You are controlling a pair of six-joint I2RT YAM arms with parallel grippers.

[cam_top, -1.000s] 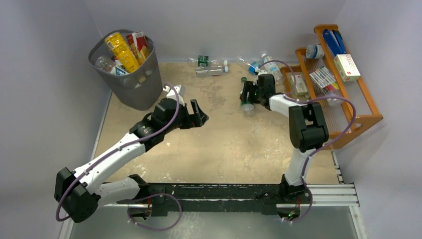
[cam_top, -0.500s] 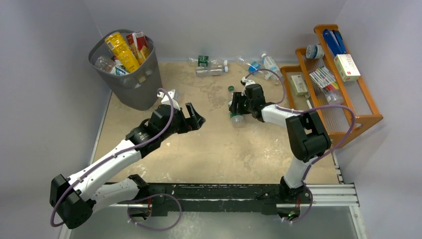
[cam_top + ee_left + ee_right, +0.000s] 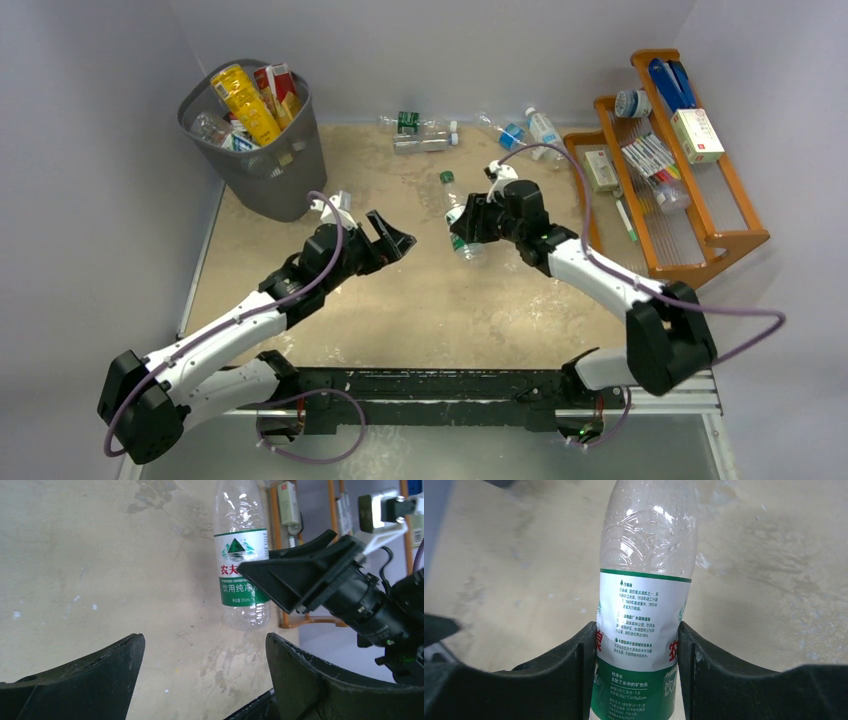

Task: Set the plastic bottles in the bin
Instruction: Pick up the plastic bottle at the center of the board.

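I'm clamping the green-label bottle (image 3: 649,540) in my right gripper (image 3: 472,222), over mid-table (image 3: 400,300). My left gripper (image 3: 388,232) is hanging wide open, empty, facing it. The bin (image 3: 290,180) is holding mostly packages and a clear bottle; spare bottles (image 3: 425,142) are lying along the far edge. I'm guessing past halfway.

I saw a lab robot cell: plain grey walls (image 3: 440,50) boxed the stained table (image 3: 450,300), metal mounting rail (image 3: 450,383) along near edge.

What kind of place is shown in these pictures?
Probably a robot lab test cell: two arms bolted to a rail, plain walls around the table, and bottles, a bin and a rack laid out.
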